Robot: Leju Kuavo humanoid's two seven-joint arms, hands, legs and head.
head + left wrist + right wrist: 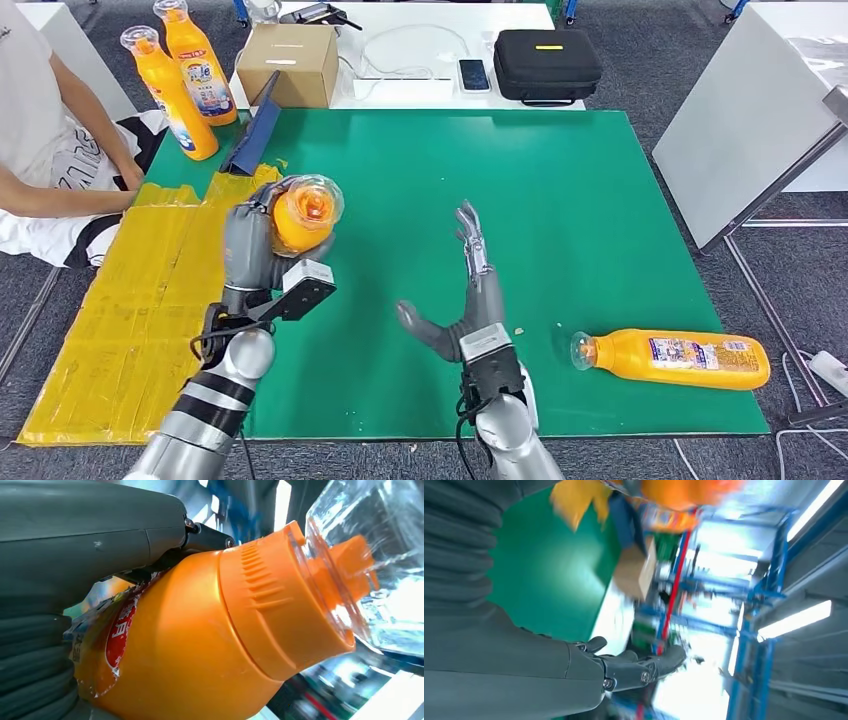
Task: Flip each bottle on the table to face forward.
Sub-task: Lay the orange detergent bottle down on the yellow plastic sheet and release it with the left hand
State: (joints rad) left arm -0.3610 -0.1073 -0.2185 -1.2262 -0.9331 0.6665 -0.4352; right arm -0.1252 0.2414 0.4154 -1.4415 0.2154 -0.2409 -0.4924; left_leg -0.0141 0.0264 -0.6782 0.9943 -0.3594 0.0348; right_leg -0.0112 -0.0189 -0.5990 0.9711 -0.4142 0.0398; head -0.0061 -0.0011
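Down at the near right edge of the green mat (pixel 600 180), one orange bottle (pixel 680 358) lies on its side. Right hand (pixel 470 290) hovers beside it, fingers spread, holding nothing. Left hand (pixel 255 245) grips a second bottle (pixel 305 212), cap toward the camera. Farther back left, two more bottles (pixel 185 75) stand upright by a cardboard box (pixel 290 62).

On the mat (pixel 600 200), one bottle (pixel 672 358) lies on its side at the near right corner. Two bottles (pixel 180 85) stand at the far left corner, a cardboard box (pixel 290 62) just right of them, a phone (pixel 473 73) and a case (pixel 546 62) further right. The left hand (pixel 255 250) holds a bottle (pixel 305 212) above the mat's left part, the right hand (pixel 470 290) to its right
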